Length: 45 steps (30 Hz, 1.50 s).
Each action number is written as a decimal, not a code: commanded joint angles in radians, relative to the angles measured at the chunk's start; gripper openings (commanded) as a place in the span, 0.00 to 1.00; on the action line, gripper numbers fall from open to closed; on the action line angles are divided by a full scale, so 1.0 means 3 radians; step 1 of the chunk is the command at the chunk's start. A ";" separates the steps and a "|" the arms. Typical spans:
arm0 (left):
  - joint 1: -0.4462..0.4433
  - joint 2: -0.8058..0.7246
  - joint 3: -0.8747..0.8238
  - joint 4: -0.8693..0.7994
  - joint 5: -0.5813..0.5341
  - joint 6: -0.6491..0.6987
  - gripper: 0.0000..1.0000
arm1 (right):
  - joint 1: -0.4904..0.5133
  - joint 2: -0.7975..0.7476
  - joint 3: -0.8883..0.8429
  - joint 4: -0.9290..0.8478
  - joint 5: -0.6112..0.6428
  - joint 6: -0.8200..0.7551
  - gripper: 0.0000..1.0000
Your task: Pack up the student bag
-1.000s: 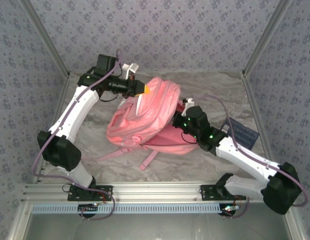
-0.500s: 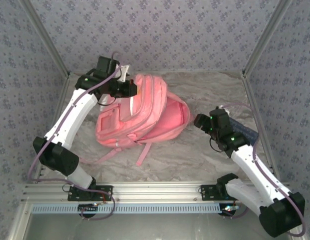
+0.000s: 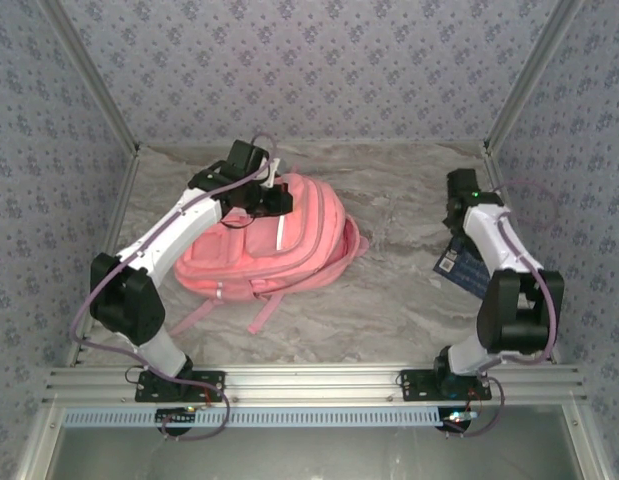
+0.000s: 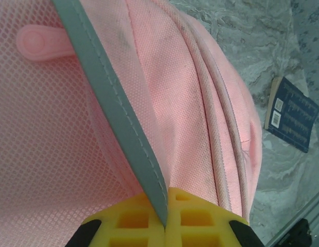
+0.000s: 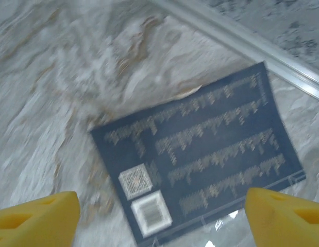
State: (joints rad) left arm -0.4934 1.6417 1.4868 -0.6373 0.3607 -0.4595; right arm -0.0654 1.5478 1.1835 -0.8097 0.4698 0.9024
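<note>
Marbled grey sheeting covers the table [image 3: 409, 300], boxed in by patterned walls. The student bag [image 3: 309, 245] lies slumped on the table's left-centre part, its straps [image 3: 264, 310] trailing toward the near edge.

My left gripper [image 4: 164, 218] sits at the bag's far upper end, its yellow fingers pinched tight on the grey trim band [image 4: 115, 113] that borders the pink mesh pocket [image 4: 40, 134]. I read that grip as an anchor: holding the trim keeps the soft fabric from sliding or folding, and it could pull the mouth up when something has to go in. Whether a compartment is open I cannot tell from here; the zip lines in the left wrist view look closed.

My right gripper [image 5: 162, 216] hangs with its jaws spread wide over a dark blue book [image 5: 200, 154]. The book lies flat near the table's right edge, well apart from the bag, with its barcode side up. The jaws straddle the cover without touching it, which suits a downward approach. Because the book lies flush on the table, I expect to need an edge to get under it.
</note>
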 commanded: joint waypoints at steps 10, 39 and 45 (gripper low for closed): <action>0.0239 -0.0149 -0.0227 0.0472 0.0315 -0.0426 0.00 | -0.0843 0.1408 0.1213 -0.0346 -0.1209 0.0078 0.90; 0.0515 -0.0129 -0.0237 0.0461 0.0230 -0.0469 0.00 | 0.0586 0.0972 -0.0360 0.1110 -0.2376 -0.0023 0.82; 0.0599 -0.0119 -0.0192 0.0323 -0.0030 -0.0388 0.00 | 0.1218 0.0525 -0.0924 0.1221 -0.2301 0.0193 0.82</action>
State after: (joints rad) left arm -0.3531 1.6135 1.4143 -0.5011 0.4610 -0.6094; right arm 0.2375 1.7218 1.0172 -0.3828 -0.1764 0.8852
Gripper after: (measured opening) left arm 0.042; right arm 0.819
